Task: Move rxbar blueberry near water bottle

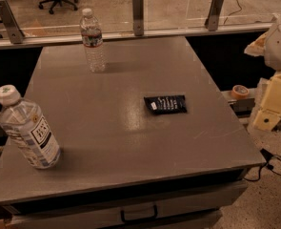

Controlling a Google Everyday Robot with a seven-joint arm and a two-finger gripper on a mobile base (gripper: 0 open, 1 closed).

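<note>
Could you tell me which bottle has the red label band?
The slim water bottle at the far edge; the wider bottle is white-labelled. The pincer hangs right of the table.

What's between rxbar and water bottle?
Only bare table in the camera view, from rxbar to water bottle. The gripper hangs beyond the table's right edge.

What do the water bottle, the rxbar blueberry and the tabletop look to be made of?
The water bottle: clear thin plastic, see-through body, white cap. The rxbar blueberry: dark film wrapper, probably plastic foil, faint sheen. The table: smooth grey top, likely laminate or painted metal, soft reflections. The gripper, cream-coloured, probably plastic, sits off the table's right edge.
</note>
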